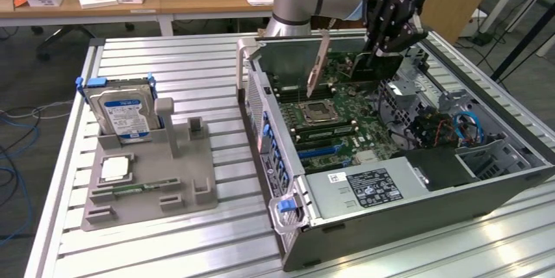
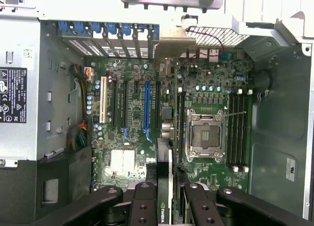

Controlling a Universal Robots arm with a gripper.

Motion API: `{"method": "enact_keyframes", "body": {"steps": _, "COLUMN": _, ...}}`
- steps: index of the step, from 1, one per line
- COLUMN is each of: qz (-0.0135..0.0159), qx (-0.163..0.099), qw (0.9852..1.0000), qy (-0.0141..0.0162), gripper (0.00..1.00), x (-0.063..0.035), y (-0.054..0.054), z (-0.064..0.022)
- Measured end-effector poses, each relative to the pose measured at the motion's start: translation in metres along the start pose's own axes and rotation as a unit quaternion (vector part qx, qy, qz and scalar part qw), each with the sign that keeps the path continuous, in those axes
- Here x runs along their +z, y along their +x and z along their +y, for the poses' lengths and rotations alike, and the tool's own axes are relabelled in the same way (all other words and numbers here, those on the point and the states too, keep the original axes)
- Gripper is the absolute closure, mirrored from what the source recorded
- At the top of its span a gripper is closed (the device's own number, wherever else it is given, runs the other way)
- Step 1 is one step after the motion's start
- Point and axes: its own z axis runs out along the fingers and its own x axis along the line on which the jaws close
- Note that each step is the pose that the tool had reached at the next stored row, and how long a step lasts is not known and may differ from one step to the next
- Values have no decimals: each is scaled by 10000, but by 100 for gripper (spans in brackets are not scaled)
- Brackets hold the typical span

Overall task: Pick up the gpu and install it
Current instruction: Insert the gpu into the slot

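Tool (image 1: 386, 44) fingers were clamped on the top edge of the gpu (image 1: 371, 67), which hung upright and edge-down over the motherboard (image 2: 122, 132) inside the open computer case (image 1: 416, 232). The likely trouble was misalignment: a thin, flat card held by one edge could pivot, so its contacts might land beside the long blue slot (image 2: 146, 108) or knock the bare metal CPU socket (image 2: 205, 132). Its end bracket could also catch the perforated rear frame. The case was grey sheet steel on a ribbed aluminium surface (image 1: 173, 50).
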Motion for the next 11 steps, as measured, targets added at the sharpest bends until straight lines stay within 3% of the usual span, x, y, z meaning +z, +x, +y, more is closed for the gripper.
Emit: {"method": "enact_keyframes", "body": {"steps": 11, "qz": -3, "qx": 64, "qw": 10000, "qy": 1, "gripper": 74, "x": 39, "y": 1, "z": -2}}
